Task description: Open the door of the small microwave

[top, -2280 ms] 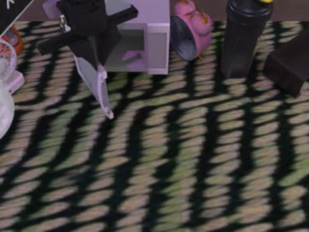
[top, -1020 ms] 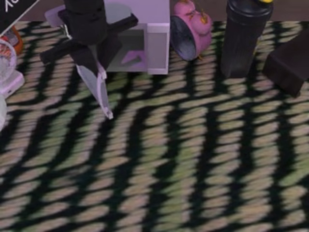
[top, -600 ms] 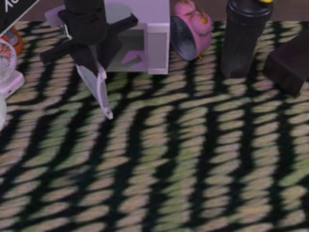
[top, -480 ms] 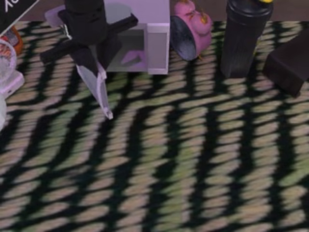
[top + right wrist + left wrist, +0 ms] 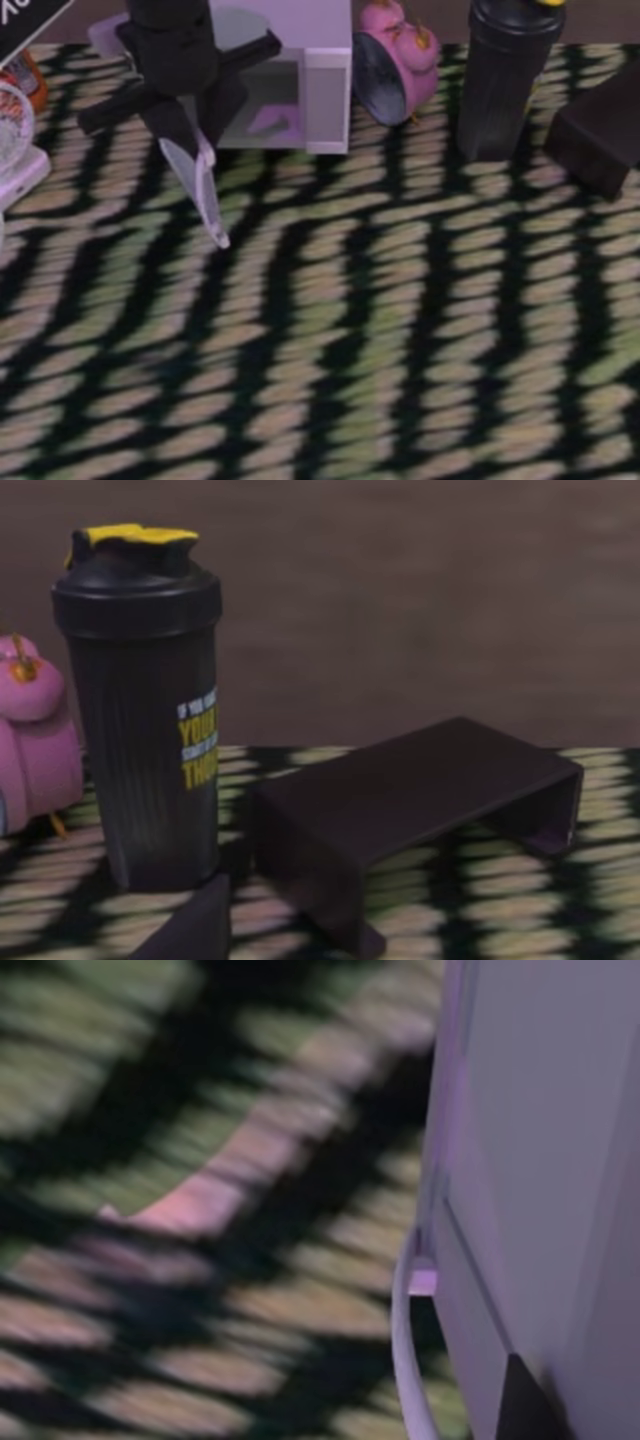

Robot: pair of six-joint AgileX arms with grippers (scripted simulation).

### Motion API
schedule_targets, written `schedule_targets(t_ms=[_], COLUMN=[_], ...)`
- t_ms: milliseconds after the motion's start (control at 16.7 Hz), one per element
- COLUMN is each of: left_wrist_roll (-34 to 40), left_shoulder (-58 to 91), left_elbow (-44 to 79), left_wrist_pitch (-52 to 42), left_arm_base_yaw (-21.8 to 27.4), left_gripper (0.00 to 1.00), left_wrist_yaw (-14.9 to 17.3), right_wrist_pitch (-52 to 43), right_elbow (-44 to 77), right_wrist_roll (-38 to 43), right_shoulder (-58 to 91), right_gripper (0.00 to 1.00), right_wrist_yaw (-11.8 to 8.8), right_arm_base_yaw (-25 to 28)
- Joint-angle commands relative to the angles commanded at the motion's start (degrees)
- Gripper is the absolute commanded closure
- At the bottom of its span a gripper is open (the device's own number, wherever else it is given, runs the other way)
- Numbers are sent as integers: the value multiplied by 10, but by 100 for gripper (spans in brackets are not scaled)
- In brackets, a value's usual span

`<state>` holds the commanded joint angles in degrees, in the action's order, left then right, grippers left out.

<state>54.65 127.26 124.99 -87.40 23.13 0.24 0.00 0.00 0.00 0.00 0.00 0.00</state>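
Small microwave (image 5: 300, 70) sits at the upper left of the top view, against the far edge of the counter (image 5: 400, 320). Its door (image 5: 195, 185) stands swung well out, running down and right toward frame centre-left, cavity exposed.

Left tool (image 5: 185, 125) is over the door's hinge-side top edge; you cannot tell how wide its fingers stand or whether they have the panel, since the arm's black body covers them. The left wrist view shows the patterned mat, the door face and the white bar handle (image 5: 405, 1350) close up.

Handling, as a judgement: the door looks light, stiff and thin, swinging on one hinge. Take hold at the bar handle near the free edge, where leverage is best. The box itself is likely light too, so pull along the arc or it may slide.

Against 2.3 s ago: the door's free tip sits slightly further left in frame, and the arm has shifted a little. Change is small.

Right tool is out of view; its wrist camera sees the black shaker bottle (image 5: 145, 710) and a dark stand (image 5: 410, 810).
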Motion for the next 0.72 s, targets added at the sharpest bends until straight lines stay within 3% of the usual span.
schedule_targets(t_ms=[720], left_wrist_roll=[-24], left_shoulder=[-39], left_elbow=[-68], left_wrist_pitch=[25], left_arm_base_yaw=[-20], left_gripper=[100], left_wrist_yaw=[-1], right_wrist_pitch=[0], right_elbow=[0], right_wrist_roll=[0], right_shoulder=[0], right_gripper=[0], right_wrist_yaw=[0], right_arm_base_yaw=[0])
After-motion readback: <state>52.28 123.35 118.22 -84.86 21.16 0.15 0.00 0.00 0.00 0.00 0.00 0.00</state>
